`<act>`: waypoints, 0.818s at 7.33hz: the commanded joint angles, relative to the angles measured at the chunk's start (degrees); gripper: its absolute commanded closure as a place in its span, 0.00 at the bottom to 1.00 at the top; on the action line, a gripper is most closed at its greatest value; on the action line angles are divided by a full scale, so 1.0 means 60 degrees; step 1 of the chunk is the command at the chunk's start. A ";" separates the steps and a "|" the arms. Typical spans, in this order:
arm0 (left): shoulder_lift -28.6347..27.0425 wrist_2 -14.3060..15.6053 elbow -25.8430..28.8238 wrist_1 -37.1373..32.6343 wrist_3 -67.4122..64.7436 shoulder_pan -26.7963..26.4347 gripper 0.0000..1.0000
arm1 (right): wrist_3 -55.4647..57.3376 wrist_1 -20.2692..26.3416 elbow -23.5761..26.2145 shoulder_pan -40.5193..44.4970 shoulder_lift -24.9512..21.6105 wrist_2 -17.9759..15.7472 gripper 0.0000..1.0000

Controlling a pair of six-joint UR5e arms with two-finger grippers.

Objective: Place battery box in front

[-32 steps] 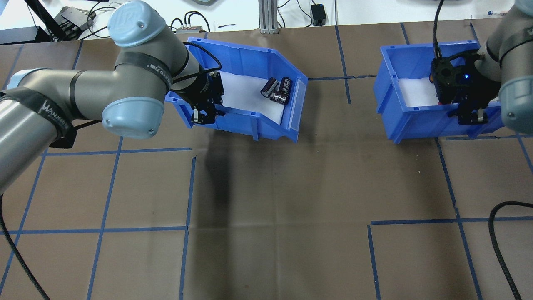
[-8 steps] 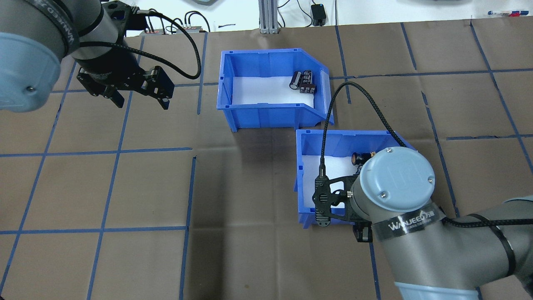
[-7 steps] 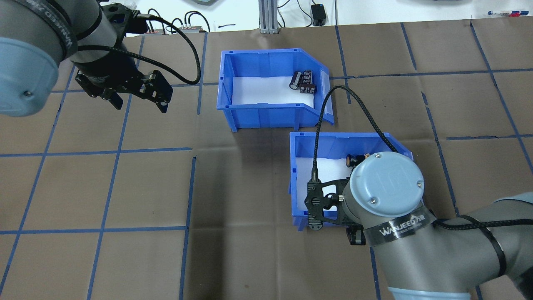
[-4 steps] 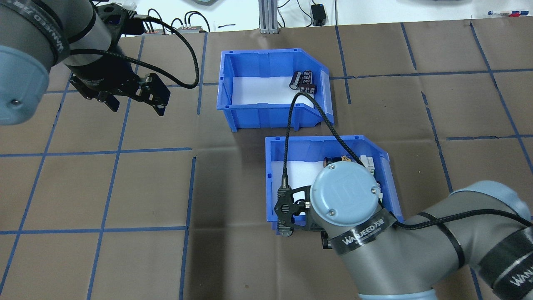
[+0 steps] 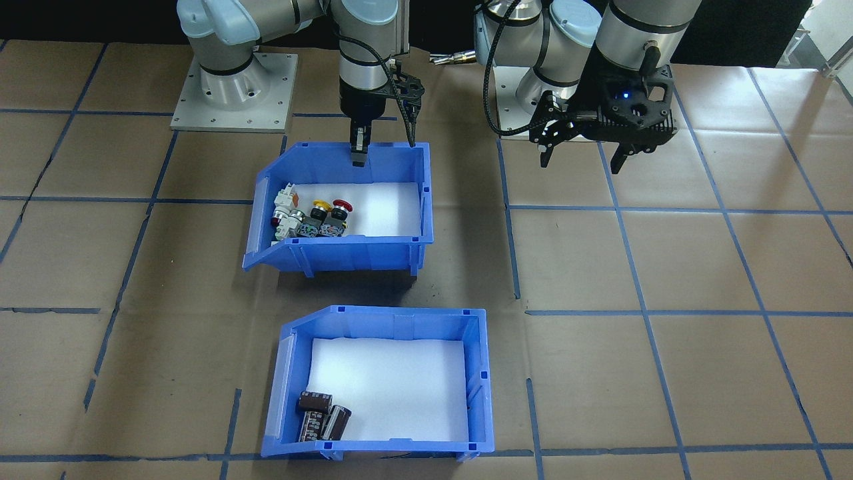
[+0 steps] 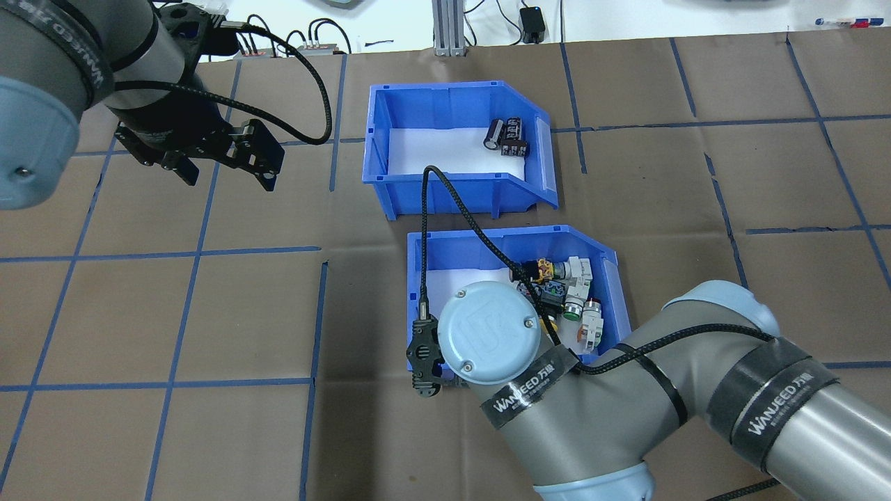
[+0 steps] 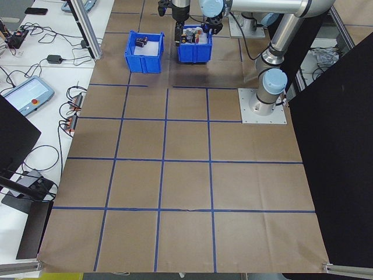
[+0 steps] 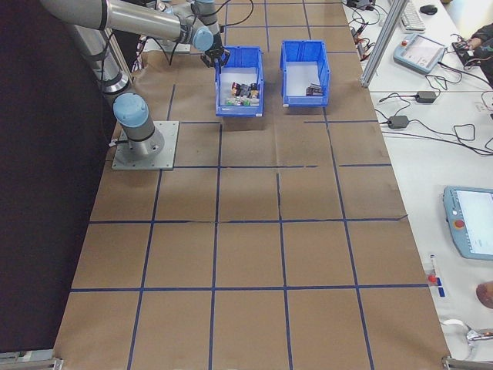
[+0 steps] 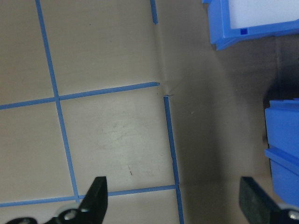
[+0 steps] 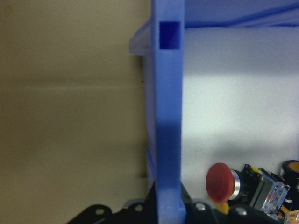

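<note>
- Your right tool (image 5: pixel 358 155) is clamped on the switch bin (image 6: pixel 511 296) wall, dragged to 6 o'clock of the battery box (image 6: pixel 452 156).
- Left tool (image 6: pixel 226 163) is spread open, empty, off at 9 o'clock.
- Battery box now sits in front.

Bright, even light from above. Soft dark shadows on brown table (image 6: pixel 209 313) beside blue bins. White liner (image 5: pixel 390 387) glares a bit. Right wrist view blurry up close, bin wall (image 10: pixel 168 121) fuzzy. Side views sharp, small.

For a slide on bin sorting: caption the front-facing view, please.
Right gripper grips the switch bin wall; battery box sits in front of it; left gripper hangs open.
</note>
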 commanded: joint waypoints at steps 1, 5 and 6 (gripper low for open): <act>0.0115 0.0008 0.0044 -0.0076 -0.0104 -0.0026 0.00 | 0.0170 -0.0051 -0.0023 0.0110 0.0133 -0.0036 0.97; 0.0291 -0.0006 -0.0057 -0.0266 -0.0441 -0.0026 0.00 | 0.0756 -0.0022 -0.0023 0.0110 0.0207 0.0023 0.00; 0.0320 -0.0079 -0.0232 -0.0252 -0.0456 -0.0026 0.00 | 0.0741 -0.0022 -0.0037 0.0110 0.0134 -0.0021 0.00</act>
